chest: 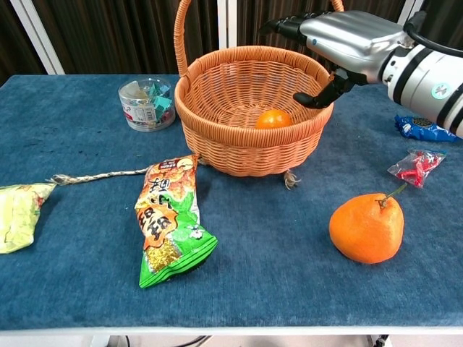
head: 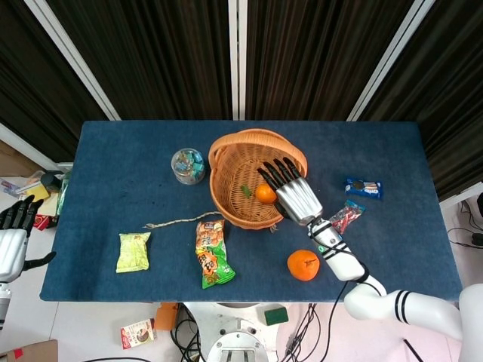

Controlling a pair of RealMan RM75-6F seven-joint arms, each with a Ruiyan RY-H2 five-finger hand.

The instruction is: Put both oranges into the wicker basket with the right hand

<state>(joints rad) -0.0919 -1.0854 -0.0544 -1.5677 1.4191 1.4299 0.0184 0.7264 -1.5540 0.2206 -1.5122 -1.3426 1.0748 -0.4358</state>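
A blue cloth-covered table [head: 113, 151] stands before dark curtains, with white floor showing around its edges. Near the table's middle sits the wicker basket [head: 226, 181], its tall handle rising at the rear in the chest view. A small orange [chest: 274, 118] lies on the basket floor, toward the 4 o'clock side of the bowl in the head view. The right hand [head: 290, 190] hangs over the basket's rim at about 4 o'clock, fingers [chest: 283, 26] spread out straight over the bowl and thumb angled down toward the rim, holding nothing. A second, larger orange [chest: 367, 227] with a short stem rests on the cloth at 5 o'clock from the basket, well apart from it and untouched. At 9 o'clock from the basket stands a clear tub of clips [head: 188, 165]. At 7 o'clock lies a green snack bag [head: 212, 253], with a piece of rope [head: 178, 221] just beyond its top end and a yellow packet [head: 133, 251] further toward the table's left edge. At 3 o'clock from the basket lie a blue cookie pack [head: 363, 187] and, nearer, a red candy wrapper [head: 346, 216]. The left hand [head: 13, 240] hangs off the table's left side, fingers apart, holding nothing.
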